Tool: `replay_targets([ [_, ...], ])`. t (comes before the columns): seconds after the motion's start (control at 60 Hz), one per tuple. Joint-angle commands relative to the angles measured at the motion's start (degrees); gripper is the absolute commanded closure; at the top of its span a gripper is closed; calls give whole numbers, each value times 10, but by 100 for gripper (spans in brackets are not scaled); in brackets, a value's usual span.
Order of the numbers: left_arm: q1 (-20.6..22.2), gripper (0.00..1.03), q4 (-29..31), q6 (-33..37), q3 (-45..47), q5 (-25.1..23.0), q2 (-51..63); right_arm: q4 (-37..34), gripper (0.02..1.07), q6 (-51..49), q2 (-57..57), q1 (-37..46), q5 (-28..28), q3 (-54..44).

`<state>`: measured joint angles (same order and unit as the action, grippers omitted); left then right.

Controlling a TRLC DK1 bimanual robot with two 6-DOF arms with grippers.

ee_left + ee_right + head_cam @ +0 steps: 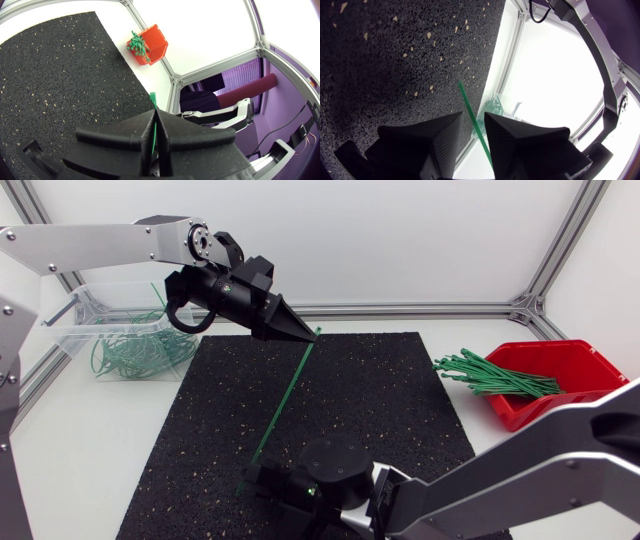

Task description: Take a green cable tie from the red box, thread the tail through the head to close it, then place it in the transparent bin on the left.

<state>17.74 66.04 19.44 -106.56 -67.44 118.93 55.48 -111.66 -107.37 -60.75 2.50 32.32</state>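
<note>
A long green cable tie (285, 405) slants across the black mat, unclosed. My left gripper (303, 333) is shut on its upper end; in the left wrist view the tie (154, 135) sits pinched between the closed fingers, its tip poking out ahead. My right gripper (256, 478) is at the tie's lower end. In the right wrist view its fingers (447, 132) stand apart with the tie (476, 127) running through the gap. The red box (565, 378) with several green ties (495, 376) is at the right. The transparent bin (70, 330) at the far left holds closed ties.
The black speckled mat (400, 410) covers the table's middle. White table surface lies between the mat and the bin, and between the mat and the red box (156, 41). A frame rail runs along the back edge.
</note>
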Motion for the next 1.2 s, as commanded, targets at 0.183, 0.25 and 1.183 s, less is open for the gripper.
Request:
replay_targets([
  [0.183, 3, 100, 9, 1, -8, -3, 11, 8, 69, -5, -13, 6, -5, 0],
  [0.25, 3, 100, 9, 1, -8, -4, 11, 9, 72, -5, -12, 5, -6, -1],
  [1.183, 7, 100, 10, 2, 5, -4, 2, 7, 88, 5, 27, 17, -5, 35],
])
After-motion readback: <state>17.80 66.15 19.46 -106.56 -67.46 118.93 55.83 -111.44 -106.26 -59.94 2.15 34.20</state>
